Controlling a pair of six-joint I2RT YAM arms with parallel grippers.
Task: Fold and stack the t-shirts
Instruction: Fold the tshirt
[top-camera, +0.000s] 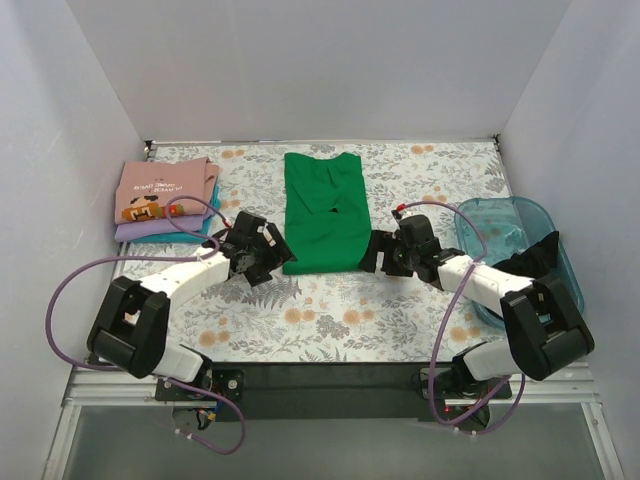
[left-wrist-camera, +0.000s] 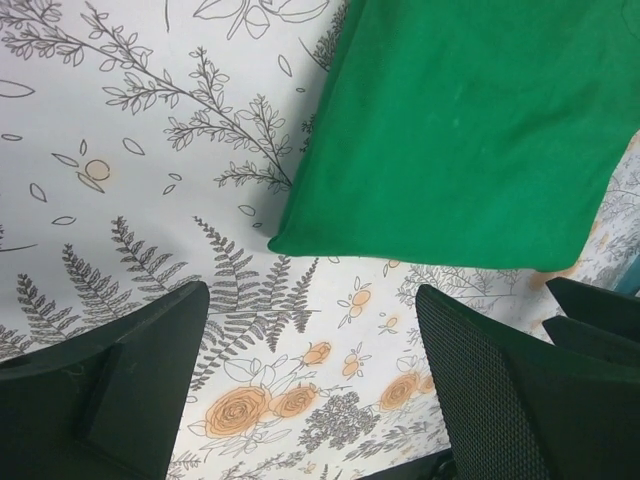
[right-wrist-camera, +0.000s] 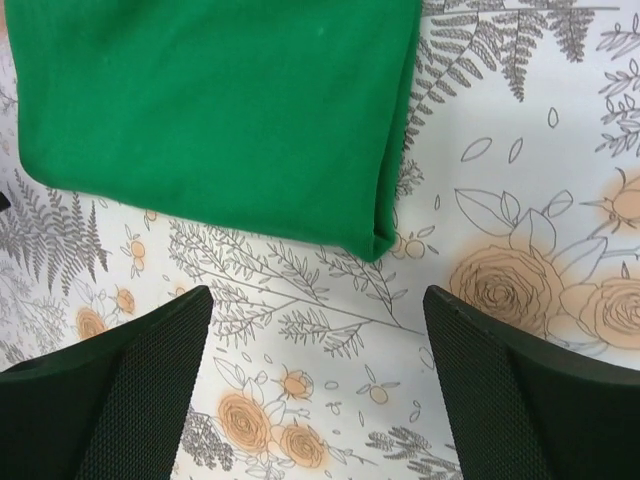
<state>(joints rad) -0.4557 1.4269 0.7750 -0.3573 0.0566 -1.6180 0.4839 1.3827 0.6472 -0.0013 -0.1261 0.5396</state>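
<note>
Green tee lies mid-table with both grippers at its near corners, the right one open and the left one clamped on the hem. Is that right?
Not quite: the left gripper is open too and holds nothing. The hem of the green tee lies just beyond it, as the left wrist view shows. The right gripper is open, and both sit at the near corners.

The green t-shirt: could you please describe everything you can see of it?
The green t-shirt is plain, bright green soft cloth, folded into a long rectangle with wrinkles near its middle. It lies flat on the floral table, centred between the arms. The open left gripper and right gripper hover by its near corners, not touching it.
</note>
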